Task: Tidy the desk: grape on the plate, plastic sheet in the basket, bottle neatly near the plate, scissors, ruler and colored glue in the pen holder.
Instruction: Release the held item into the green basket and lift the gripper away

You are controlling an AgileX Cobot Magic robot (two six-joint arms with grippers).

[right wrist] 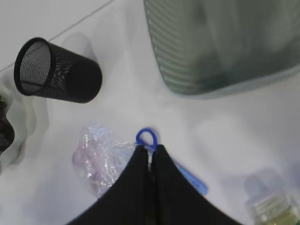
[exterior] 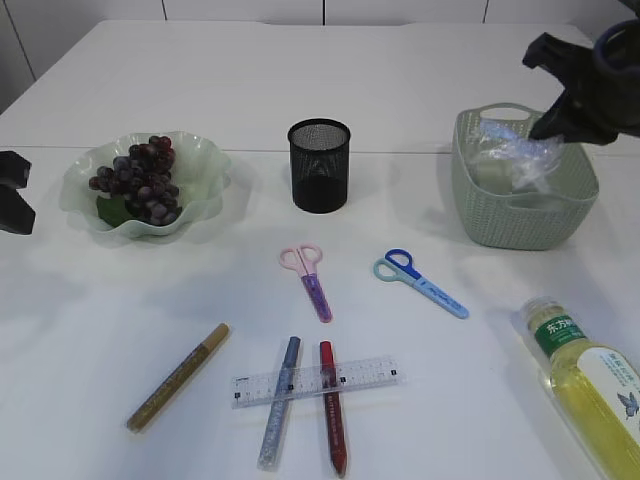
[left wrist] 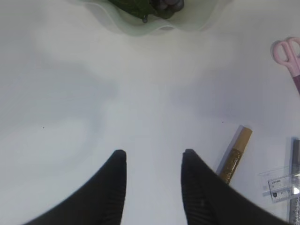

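My right gripper (exterior: 553,122) is shut on the crumpled clear plastic sheet (exterior: 520,150) and holds it over the green basket (exterior: 520,222). In the right wrist view the sheet (right wrist: 96,159) hangs left of the shut jaws (right wrist: 150,152). Grapes (exterior: 140,180) lie on the pale green plate (exterior: 205,160). Pink scissors (exterior: 308,275), blue scissors (exterior: 420,282), a clear ruler (exterior: 365,377) and gold (exterior: 178,376), silver-blue (exterior: 280,402) and red (exterior: 332,405) glue pens lie in front of the black mesh pen holder (exterior: 320,165). The bottle (exterior: 585,380) lies at front right. My left gripper (left wrist: 154,152) is open and empty over bare table.
The left wrist view shows the gold glue pen (left wrist: 234,157) right of the jaws, the plate's edge (left wrist: 140,26) ahead and the pink scissors (left wrist: 288,51) at far right. The right wrist view looks down on the basket (right wrist: 220,47), pen holder (right wrist: 56,70) and blue scissors (right wrist: 187,173).
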